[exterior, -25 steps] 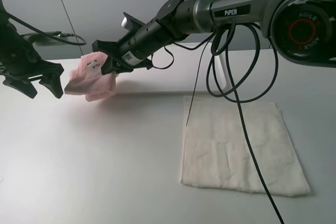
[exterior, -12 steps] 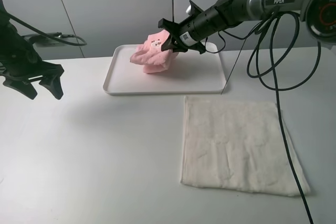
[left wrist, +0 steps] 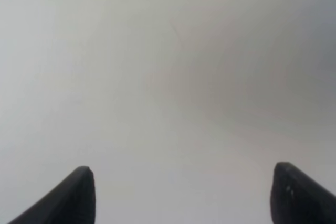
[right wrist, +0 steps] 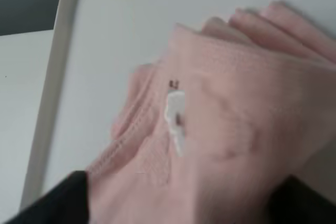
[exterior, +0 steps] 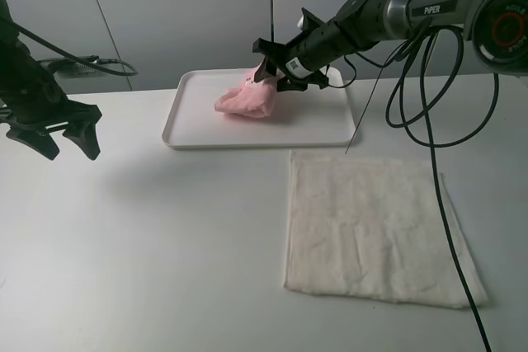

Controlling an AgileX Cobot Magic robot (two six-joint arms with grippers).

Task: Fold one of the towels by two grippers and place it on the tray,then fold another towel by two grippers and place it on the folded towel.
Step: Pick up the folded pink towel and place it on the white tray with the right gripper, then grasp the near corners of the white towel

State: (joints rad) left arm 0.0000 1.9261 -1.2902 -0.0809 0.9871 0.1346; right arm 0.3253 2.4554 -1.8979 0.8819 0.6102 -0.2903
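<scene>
The pale pink towel (exterior: 246, 100), a small crumpled bundle with a white label, lies on the white tray (exterior: 188, 134) near its middle. My right gripper (exterior: 277, 70) reaches in from the right and hangs just over the bundle's right end. In the right wrist view the pink towel (right wrist: 220, 129) fills the gap of the right gripper (right wrist: 178, 205), whose jaws stand wide apart and open. The cream towel (exterior: 371, 228) lies flat on the table in front of the tray. Far to the left, my left gripper (exterior: 59, 134) hovers open and empty over bare table (left wrist: 186, 198).
The right arm's black cables (exterior: 412, 105) hang down across the tray's right corner and the cream towel. A grey wall (exterior: 165, 14) rises behind the tray. White tabletop (exterior: 165, 237) spreads between the left gripper and the cream towel.
The right gripper carried the pink towel from the left over to the tray, lowered it onto the tray and spread its jaws. The left arm has not moved.
</scene>
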